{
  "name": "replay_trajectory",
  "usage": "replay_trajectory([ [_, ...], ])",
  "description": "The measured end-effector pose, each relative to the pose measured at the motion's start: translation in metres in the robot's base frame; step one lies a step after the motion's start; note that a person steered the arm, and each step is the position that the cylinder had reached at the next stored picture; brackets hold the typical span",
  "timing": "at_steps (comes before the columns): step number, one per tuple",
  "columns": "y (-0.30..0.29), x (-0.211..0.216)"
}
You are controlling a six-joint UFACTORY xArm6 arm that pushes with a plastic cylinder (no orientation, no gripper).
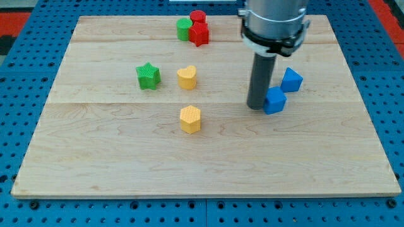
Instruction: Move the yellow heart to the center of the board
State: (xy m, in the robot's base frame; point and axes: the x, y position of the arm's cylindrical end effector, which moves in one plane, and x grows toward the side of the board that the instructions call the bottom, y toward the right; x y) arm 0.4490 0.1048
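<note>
Yellow heart [187, 77] sits just above worktop centre, apart from my tip.
No claw on this rig, so no open or closed state to tell; my tip [255, 106] rests on the wooden worktop [113, 157], touching the near blue block [274, 100] on its left side, second blue block [291, 80] just up-right. Yellow hexagon block [190, 118] below the heart, green star [148, 75] to its left. Red cylinder [198, 16], red block [199, 33] and green cylinder [184, 29] cluster at view's top.
</note>
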Motion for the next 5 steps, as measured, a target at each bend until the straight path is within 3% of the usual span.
replay_trajectory([
  [2, 0.048, 0.007],
  [4, -0.035, 0.066],
  [5, -0.119, 0.064],
])
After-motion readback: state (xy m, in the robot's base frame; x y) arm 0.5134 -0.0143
